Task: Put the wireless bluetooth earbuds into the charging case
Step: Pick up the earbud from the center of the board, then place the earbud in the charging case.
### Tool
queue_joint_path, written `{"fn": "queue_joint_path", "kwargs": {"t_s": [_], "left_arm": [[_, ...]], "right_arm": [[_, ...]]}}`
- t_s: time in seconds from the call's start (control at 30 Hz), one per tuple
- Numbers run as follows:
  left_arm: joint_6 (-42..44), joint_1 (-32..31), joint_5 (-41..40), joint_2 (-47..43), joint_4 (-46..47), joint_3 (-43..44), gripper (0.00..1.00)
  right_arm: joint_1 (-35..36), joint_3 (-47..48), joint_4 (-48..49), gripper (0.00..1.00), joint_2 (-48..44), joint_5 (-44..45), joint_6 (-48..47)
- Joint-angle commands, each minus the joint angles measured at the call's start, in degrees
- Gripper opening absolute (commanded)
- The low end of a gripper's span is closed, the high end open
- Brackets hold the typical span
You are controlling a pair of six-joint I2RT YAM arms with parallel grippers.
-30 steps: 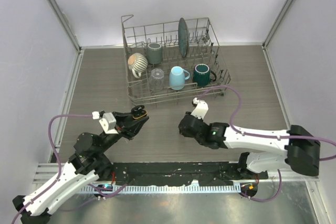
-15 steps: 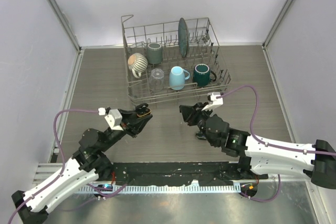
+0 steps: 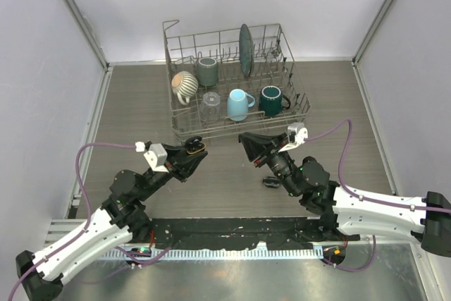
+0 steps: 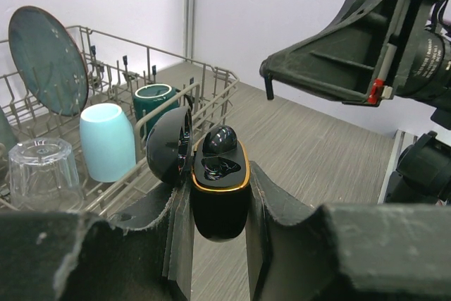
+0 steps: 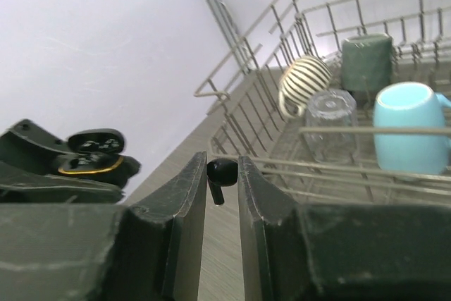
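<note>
Right fingers (image 5: 184, 199) pinching earbud (image 5: 222, 170), charging case (image 5: 90, 154) apart

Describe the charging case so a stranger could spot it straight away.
Look just in front of the wire dish rack, where the left gripper is shut on a small glossy black charging case. Its lid stands open and a gold band rings its rim, unlike the plain black earbud opposite.

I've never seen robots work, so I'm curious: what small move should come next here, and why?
Probably the right pincer should ease its earbud across toward the charging case. The left pincer holds that case with its lid open. A second earbud is seated in it, the well beside it looks empty, and a gap separates the two pincers.
</note>
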Motion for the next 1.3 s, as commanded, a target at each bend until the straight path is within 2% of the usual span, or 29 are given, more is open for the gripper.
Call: {"fn": "queue_joint_path", "kwargs": {"t_s": [0.0, 0.43, 0.73, 1.27], "left_arm": [[-0.5, 0.0, -0.5, 0.7, 6.7, 1.9, 0.0], [-0.8, 0.1, -0.7, 2.4, 11.2, 1.1, 0.0], [-0.9, 0.0, 1.6, 5.3, 13.3, 1.4, 0.0], [-0.1, -0.1, 5.9, 7.1, 14.1, 1.6, 0.0]], "right_arm": [[0.5, 0.3, 11.9, 0.01, -0.2, -6.8, -7.7], [0.5, -1.1, 28.9, 0.01, 3.5, -24.8, -6.6], [0.7, 0.4, 37.4, 0.01, 11.0, -27.7, -1.9], [1.7, 6.6, 39.4, 0.01, 20.5, -27.1, -1.5]]}}
